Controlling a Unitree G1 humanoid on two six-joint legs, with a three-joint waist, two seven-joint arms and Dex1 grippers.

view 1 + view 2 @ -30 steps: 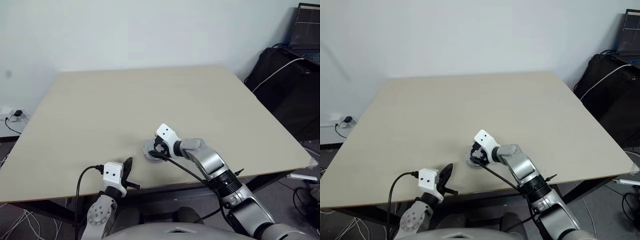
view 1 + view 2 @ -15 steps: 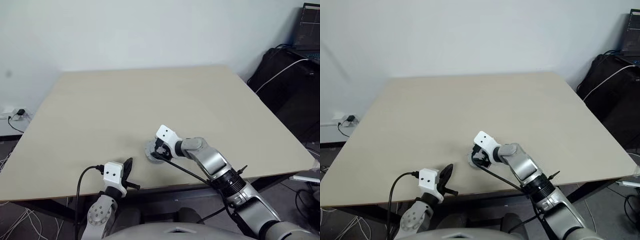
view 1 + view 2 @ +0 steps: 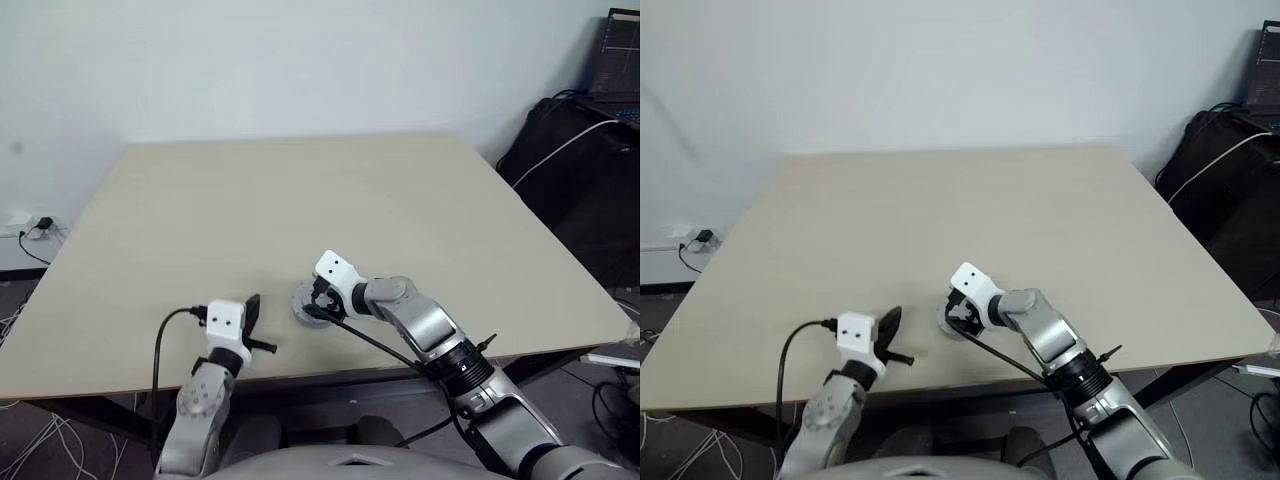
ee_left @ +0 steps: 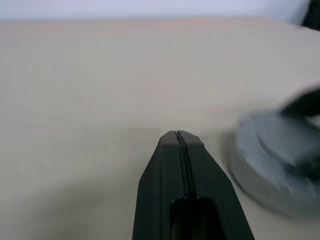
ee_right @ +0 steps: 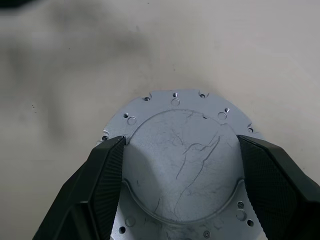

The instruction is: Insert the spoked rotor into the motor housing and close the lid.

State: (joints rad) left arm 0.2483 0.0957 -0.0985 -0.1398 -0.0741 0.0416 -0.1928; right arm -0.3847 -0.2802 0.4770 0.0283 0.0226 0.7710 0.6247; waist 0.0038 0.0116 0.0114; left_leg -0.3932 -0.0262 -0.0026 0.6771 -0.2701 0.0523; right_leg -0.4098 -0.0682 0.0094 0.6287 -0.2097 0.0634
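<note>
Near the table's front edge, the lid point(image 5: 177, 160) lies flat with the right gripper point(image 5: 177, 175) around it.
Its 2 black fingers point(image 5: 107, 175) stand spread, 1 on each side of the lid's raised, scratched centre, touching its edge. Left of the lid, apart from it, the left gripper point(image 4: 178, 137) hangs over the bare table point(image 3: 300, 200) with its fingers pressed together on nothing. Right of the lid and beyond the table's edge sits a black bag point(image 3: 570, 160) with a white cable point(image 3: 550, 150) and a laptop point(image 3: 618, 50). Far left of the lid, below the table, are a wall socket point(image 3: 30, 228) and loose wires.
</note>
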